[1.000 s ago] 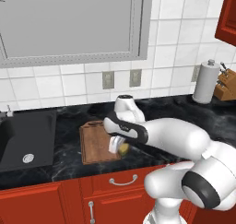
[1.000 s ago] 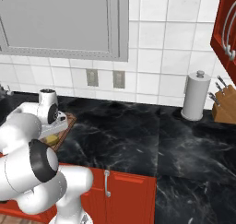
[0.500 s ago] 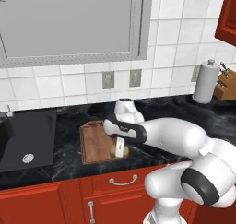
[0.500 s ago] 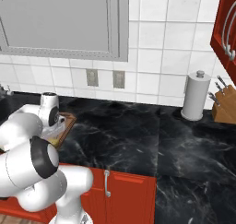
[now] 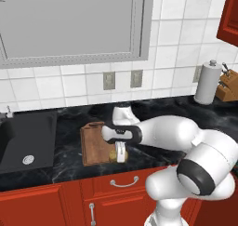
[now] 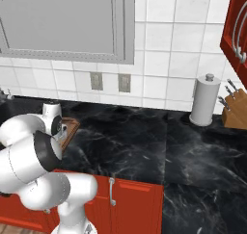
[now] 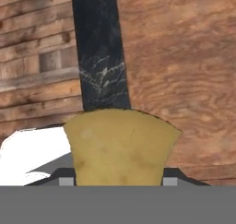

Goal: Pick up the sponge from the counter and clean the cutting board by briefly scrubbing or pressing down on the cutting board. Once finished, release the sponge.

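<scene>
The brown wooden cutting board [image 5: 94, 142] lies on the black counter [image 5: 153, 116], just right of the sink. My gripper [image 5: 120, 155] points down over the board's near right corner, shut on the small yellow sponge [image 5: 113, 154]. From the hand view, the sponge [image 7: 120, 147] sits between the fingertips, with the board's grain [image 7: 184, 71] behind it and a strip of counter [image 7: 99, 57] beside it. Whether the sponge touches the wood I cannot tell. The board's corner [image 6: 70, 127] peeks out past my arm in the right base view.
A black sink basin [image 5: 25, 141] is sunk into the counter left of the board. A paper towel roll [image 5: 207, 83] and a knife block [image 5: 227, 85] stand at the far right by the tiled wall. Red cabinets [image 5: 116, 188] run below the counter's front edge.
The hand has come down slightly with the sponge, at the board's near right corner.
</scene>
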Robot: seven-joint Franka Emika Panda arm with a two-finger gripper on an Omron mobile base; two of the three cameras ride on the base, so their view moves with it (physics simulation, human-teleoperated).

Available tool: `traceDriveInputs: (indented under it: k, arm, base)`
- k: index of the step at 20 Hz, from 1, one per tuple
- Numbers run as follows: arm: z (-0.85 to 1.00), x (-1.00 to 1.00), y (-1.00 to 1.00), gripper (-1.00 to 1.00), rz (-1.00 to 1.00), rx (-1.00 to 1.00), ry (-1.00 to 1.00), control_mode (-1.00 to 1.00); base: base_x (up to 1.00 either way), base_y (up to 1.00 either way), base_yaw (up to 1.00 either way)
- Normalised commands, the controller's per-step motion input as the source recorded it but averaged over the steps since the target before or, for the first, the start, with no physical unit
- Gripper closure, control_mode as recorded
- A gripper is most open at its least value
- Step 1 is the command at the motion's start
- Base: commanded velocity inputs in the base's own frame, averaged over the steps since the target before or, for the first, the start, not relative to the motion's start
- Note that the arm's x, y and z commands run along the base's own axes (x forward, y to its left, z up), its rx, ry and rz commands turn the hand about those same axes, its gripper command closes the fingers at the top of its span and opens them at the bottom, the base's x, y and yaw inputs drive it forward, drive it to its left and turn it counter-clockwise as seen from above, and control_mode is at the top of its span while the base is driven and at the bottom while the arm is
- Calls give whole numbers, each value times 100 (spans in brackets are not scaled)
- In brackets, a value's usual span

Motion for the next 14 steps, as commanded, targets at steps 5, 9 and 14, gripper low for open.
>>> traceDriveInputs:
  k: [5,9,14]
  arm:
    - [-10,27,1,100,2,0,0,-100]
    - [-5,32,0,100,1,0,0,-100]
    - [-6,32,1,100,1,0,0,-100]
  base:
    - [0,0,0]
    - [0,0,0]
    - [0,0,0]
